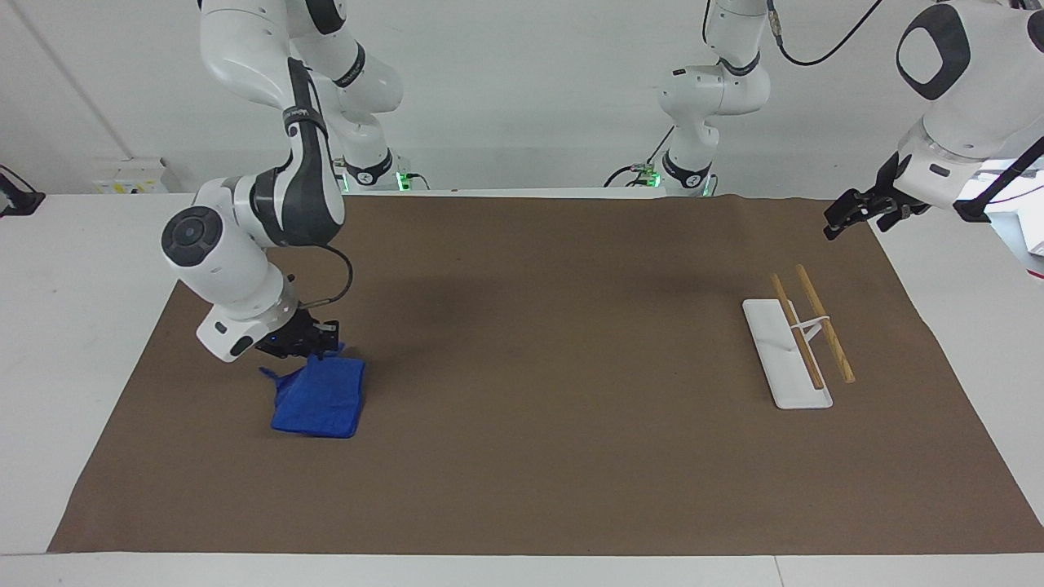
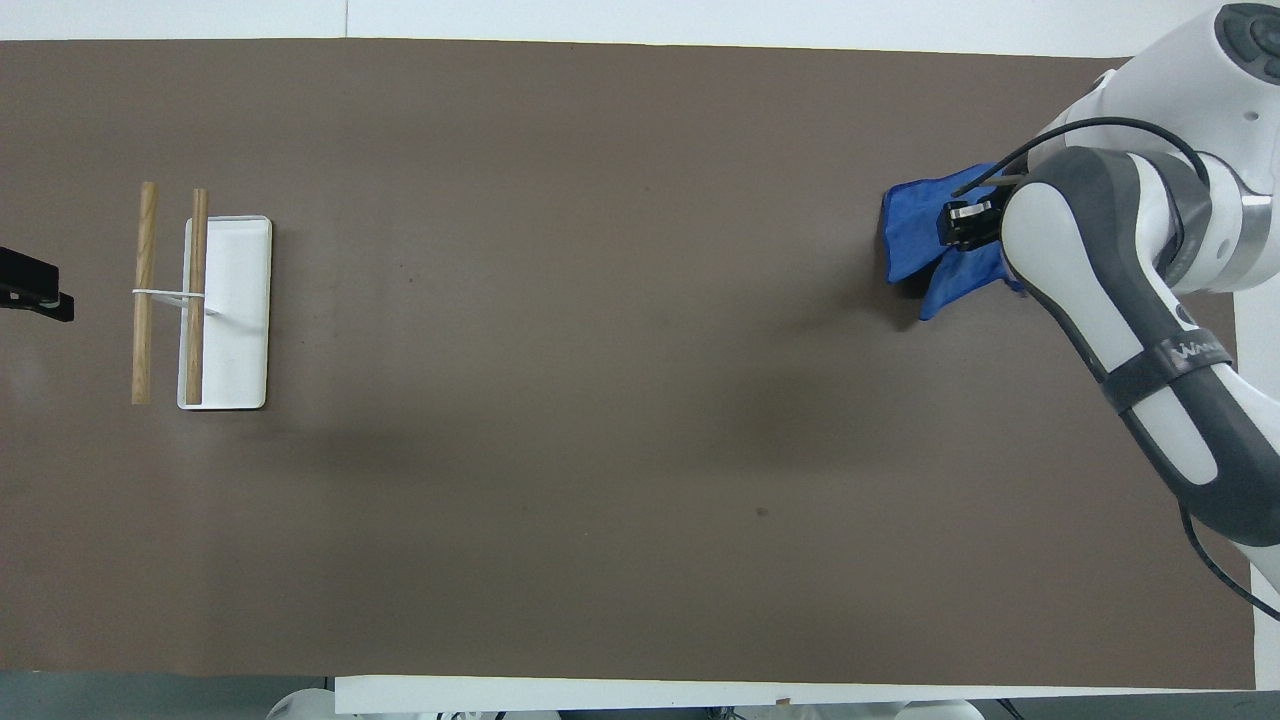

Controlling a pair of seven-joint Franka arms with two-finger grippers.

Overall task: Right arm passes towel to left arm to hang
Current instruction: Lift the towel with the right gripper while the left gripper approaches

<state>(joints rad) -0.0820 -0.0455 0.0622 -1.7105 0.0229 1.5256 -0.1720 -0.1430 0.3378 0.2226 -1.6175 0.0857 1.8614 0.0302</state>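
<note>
My right gripper (image 1: 303,346) is shut on the top edge of the bright blue towel (image 1: 320,398) and holds it up over the right arm's end of the brown mat. The towel hangs bunched below the gripper, its lower edge at or just above the mat. In the overhead view the towel (image 2: 912,232) shows beside the right gripper (image 2: 962,224), partly hidden under the arm. My left gripper (image 1: 850,217) waits in the air over the mat's edge at the left arm's end; it also shows in the overhead view (image 2: 36,290).
A towel rack with a white base (image 1: 773,359) and two wooden bars (image 1: 825,324) stands on the mat near the left arm's end; it also shows in the overhead view (image 2: 236,310). The brown mat (image 1: 538,342) covers most of the white table.
</note>
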